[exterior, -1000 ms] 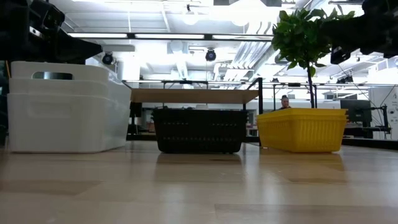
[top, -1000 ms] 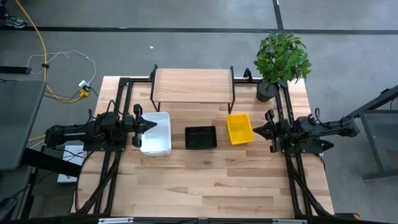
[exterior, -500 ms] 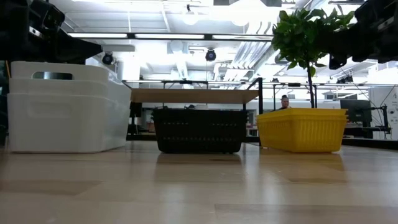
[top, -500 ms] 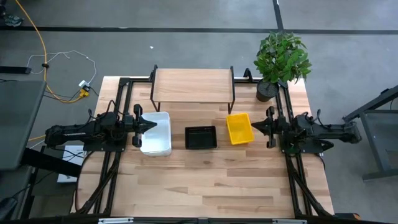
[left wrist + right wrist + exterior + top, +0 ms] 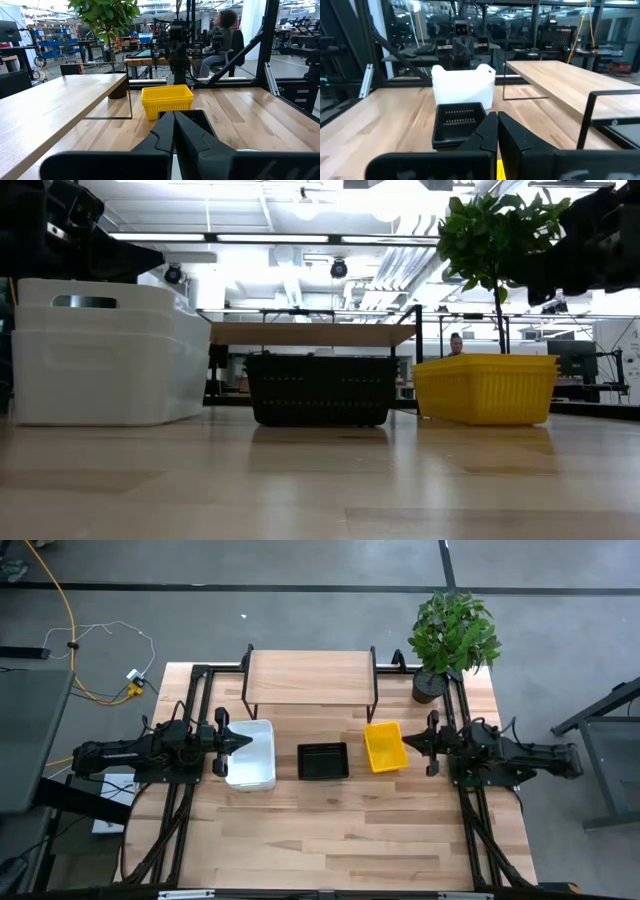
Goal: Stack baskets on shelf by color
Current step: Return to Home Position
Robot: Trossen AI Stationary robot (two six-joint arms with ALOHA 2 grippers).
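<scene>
**High view.** The shelf [image 5: 310, 677] stands at the upper centre of the worktop [image 5: 350, 830]. Just below it in the frame, three items sit in a row on the worktop:
- the white basket stack [image 5: 255, 755] at left
- the black basket [image 5: 323, 761] at centre
- the yellow basket [image 5: 385, 745] at right

The left claw [image 5: 238, 742] points right, and its tip is over the middle of the white basket stack. The right claw [image 5: 418, 745] points left, just beside the yellow basket. A potted plant [image 5: 455, 635] occupies the upper right corner of the worktop.

**Low view.** The white basket stack [image 5: 100, 355] fills the left of the frame and shows layered rims. The black basket [image 5: 320, 390] is at centre and the yellow basket [image 5: 485, 388] at right. The three stand apart from one another. The shelf [image 5: 312, 333] shows behind them, and the potted plant [image 5: 495, 230] rises at upper right.

**Left wrist view.** The left claw [image 5: 173, 131] has its fingers pressed together and holds nothing. Beyond it are the rim of the black basket [image 5: 192, 114] and then the yellow basket [image 5: 167, 100]. The shelf [image 5: 55, 107] top runs along the left. A seated person [image 5: 222, 40] shows in the room behind.

**Right wrist view.** The right claw [image 5: 497, 131] has its fingers together and holds nothing. Ahead are the black basket [image 5: 459, 122] and, beyond it, the white basket stack [image 5: 463, 86]. The shelf [image 5: 570, 80] is at right.
</scene>
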